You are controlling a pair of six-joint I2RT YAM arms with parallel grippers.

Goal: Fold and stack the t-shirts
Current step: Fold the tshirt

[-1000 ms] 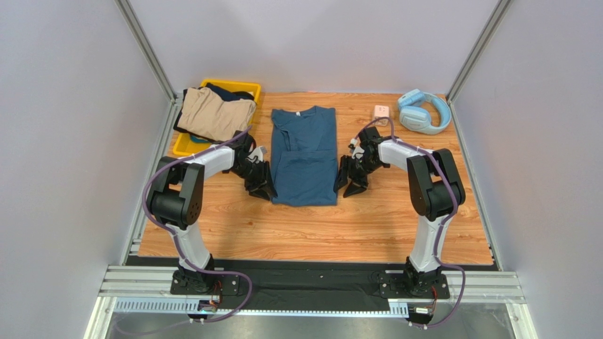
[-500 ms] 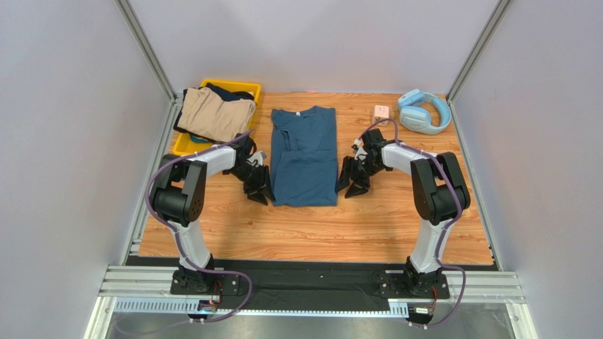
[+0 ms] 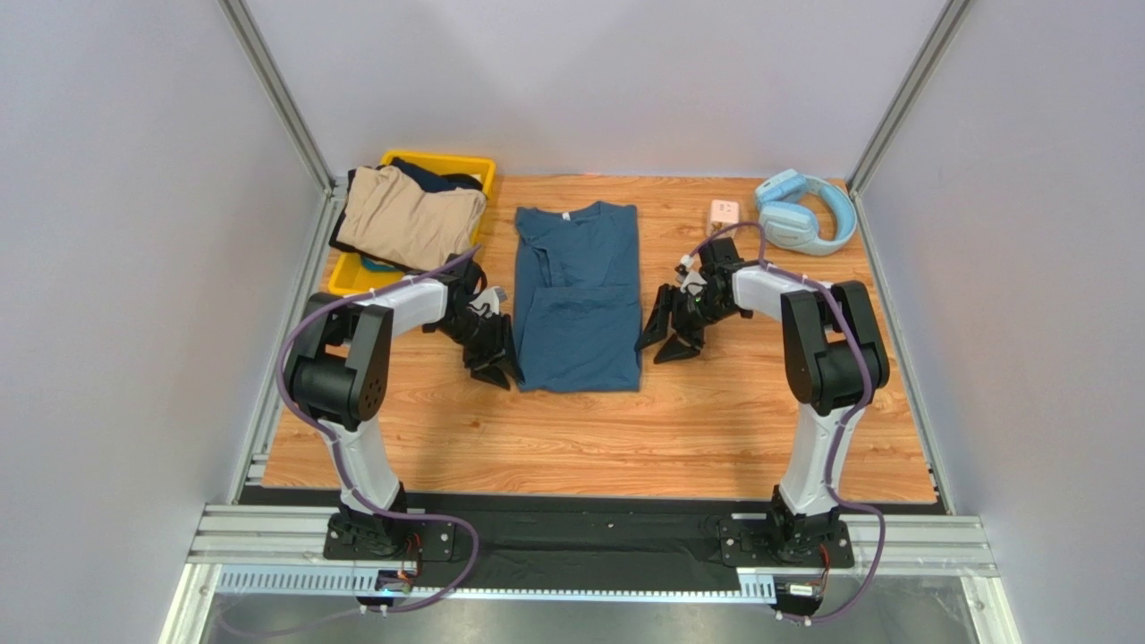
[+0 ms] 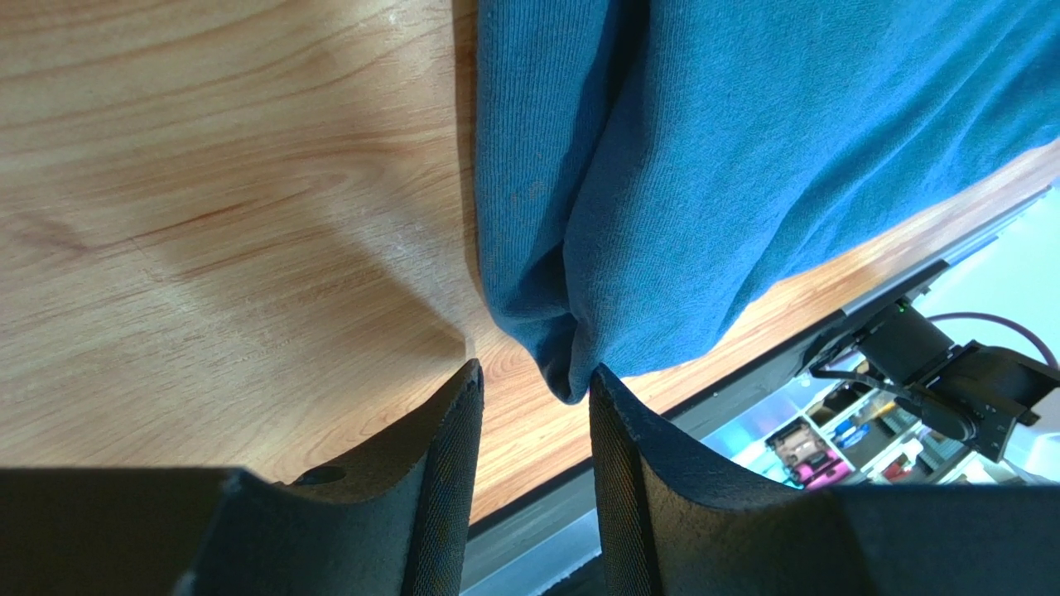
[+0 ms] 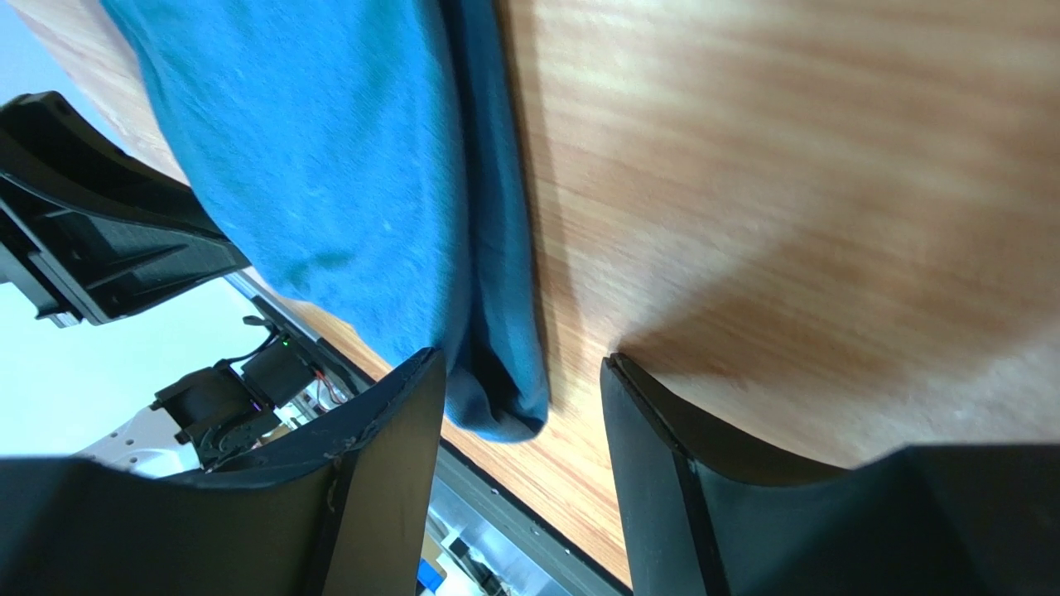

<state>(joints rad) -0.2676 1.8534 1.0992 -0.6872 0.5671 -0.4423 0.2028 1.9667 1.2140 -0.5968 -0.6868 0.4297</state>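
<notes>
Left fingers: black and a little apart, squeezing nothing. A bottom corner of the blue shirt pokes into the gap between their tips.
Left gripper: left of the middle in the top view, low over the table, just beside the blue shirt's left edge.
Yellow bin: upper left of the top view, at the back of the table.
Tan shirt: lying folded on the yellow bin, hanging over its left side.
Navy shirt: in the yellow bin, peeking out behind the tan shirt.
Blue shirt: flat on the wood in the middle of the top view, folded into a long strip, its neck at the top end.
Right gripper: right of the middle, low, just beside the blue shirt's right edge.
Right fingers: black and apart, squeezing nothing. The other bottom corner of the blue shirt lies between their tips, close to the left one.
Small pink box: upper right, on the wood.
Headphones: light blue, upper right, just beside the small pink box.
</notes>
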